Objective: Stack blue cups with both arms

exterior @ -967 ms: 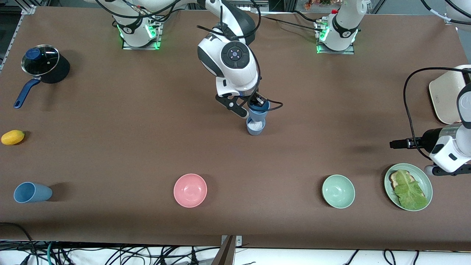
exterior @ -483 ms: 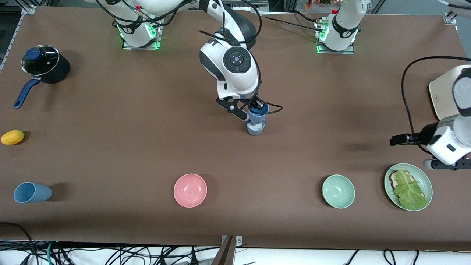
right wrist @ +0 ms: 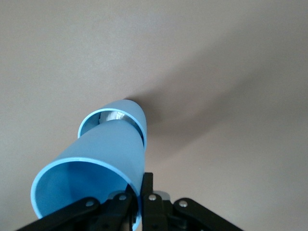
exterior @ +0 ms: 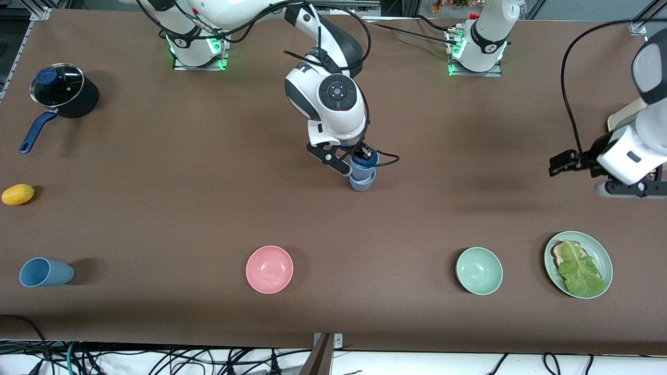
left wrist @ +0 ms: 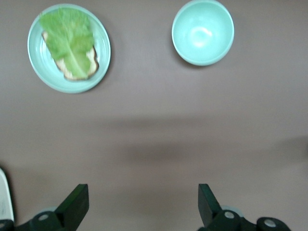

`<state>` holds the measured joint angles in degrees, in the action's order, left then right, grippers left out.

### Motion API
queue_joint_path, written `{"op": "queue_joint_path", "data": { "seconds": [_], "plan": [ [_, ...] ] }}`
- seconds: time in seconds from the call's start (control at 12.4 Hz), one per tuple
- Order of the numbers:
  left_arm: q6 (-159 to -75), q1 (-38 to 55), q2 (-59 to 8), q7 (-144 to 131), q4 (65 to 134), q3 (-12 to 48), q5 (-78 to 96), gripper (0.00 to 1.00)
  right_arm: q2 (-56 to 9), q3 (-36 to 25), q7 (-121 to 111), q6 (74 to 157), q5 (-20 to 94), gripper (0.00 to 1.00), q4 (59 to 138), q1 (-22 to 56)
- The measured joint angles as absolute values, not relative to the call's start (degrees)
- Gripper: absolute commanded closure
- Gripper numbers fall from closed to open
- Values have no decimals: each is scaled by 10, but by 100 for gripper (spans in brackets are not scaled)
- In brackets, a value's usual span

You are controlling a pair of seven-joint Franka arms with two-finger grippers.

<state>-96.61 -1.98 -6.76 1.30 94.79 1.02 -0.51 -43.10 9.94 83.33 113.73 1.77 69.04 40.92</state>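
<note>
**Right arm seats one blue cup in another at mid-table**

Front view first: the right gripper (exterior: 361,156) is over the table's middle, its black fingers pinched tight on the rim of a matte light-blue tapered held cup (exterior: 363,162). That cup stands upright, mouth up, its base sunk into a second matte light-blue standing cup (exterior: 361,182) resting on the brown matte table (exterior: 156,208). A third light-blue cup, the toppled cup (exterior: 44,272), lies on its side near the right arm's end, long axis along the table's length, mouth toward that end. Also here: a smooth round pink bowl (exterior: 269,269), a pale green bowl (exterior: 479,271), a green plate of toast and lettuce (exterior: 578,264), a yellow lemon-like fruit (exterior: 18,194) and a black pot with a glass lid and blue handle (exterior: 62,94). The left gripper (exterior: 561,164) moves through the air at the left arm's end.

Left wrist view: the left gripper's jaws are spread wide and grip nothing, a gap the front view hides; bowl and plate lie past them.

Right wrist view: the held cup's open mouth and thin rim, fingers clamped on its wall, and something white glimpsed inside the standing cup's rim.
</note>
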Motion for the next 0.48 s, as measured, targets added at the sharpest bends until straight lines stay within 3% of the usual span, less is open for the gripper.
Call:
{"op": "queue_joint_path", "data": {
  "seconds": [0.08,0.16,0.24,0.32,0.4,0.48],
  "plan": [
    [-950,-13,-54,13,949,6,-4,0,-431,99,833,1138,18,75,690,409],
    [-945,-8,-43,13,950,5,-2,0,-431,99,833,1138,18,50,689,409],
    [-944,-6,-36,13,950,4,-2,0,-431,99,833,1138,18,36,688,409],
    [-944,-5,-31,13,950,4,-2,0,-431,99,833,1138,18,33,686,409],
    [-944,-5,-26,13,950,3,-2,0,-431,98,833,1138,18,23,684,409],
    [-944,-5,-23,13,950,1,-2,0,-431,96,833,1138,18,0,681,409]
  ]
}}
